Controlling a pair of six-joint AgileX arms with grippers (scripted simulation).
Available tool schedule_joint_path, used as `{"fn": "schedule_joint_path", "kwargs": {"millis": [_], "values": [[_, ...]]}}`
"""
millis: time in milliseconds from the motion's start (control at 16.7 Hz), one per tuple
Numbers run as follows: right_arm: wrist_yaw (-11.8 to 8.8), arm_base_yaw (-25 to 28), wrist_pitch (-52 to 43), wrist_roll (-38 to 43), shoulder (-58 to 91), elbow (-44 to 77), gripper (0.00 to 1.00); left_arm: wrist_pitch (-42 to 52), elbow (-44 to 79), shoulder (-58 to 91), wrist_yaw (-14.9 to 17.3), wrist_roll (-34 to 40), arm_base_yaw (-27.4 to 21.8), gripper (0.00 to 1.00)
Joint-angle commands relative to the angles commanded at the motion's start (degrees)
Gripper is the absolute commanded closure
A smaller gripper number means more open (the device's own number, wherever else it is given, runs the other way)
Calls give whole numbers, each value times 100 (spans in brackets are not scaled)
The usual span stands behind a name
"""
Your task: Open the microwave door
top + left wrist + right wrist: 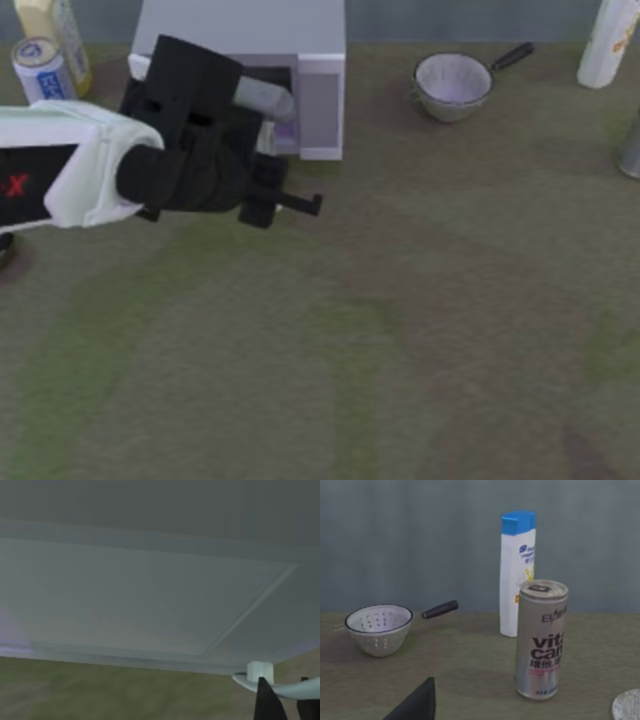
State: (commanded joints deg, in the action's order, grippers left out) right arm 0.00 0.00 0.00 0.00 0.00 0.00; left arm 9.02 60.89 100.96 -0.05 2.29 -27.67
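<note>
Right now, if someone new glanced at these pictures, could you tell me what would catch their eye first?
The big black-and-white left arm dominates the top view's upper left, reaching in front of the microwave at the table's back edge, where the microwave door looks partly open. To its right sit a white colander with a dark handle, then a shampoo bottle and a silver drink can near the right side.

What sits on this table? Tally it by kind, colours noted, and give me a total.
Microwave: 1, silver-grey
Strainer: 1, white with a black handle
Cans: 2, blue-and-white can and silver can
Bottles: 2, yellow bottle and white bottle with a blue cap
Partly visible round object: 1, grey
Total: at least 7
</note>
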Motion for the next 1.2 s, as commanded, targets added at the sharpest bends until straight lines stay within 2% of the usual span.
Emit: {"fn": "schedule_joint_path", "kwargs": {"millis": [300, 720, 1200], "values": [[0, 0, 0, 0, 0, 0, 0, 0, 0, 0, 0, 0, 0, 100], [0, 0, 0, 0, 0, 0, 0, -17, -131, -111, 206, -236, 94, 100], [0, 0, 0, 0, 0, 0, 0, -17, -135, -112, 209, -242, 96, 100]]}}
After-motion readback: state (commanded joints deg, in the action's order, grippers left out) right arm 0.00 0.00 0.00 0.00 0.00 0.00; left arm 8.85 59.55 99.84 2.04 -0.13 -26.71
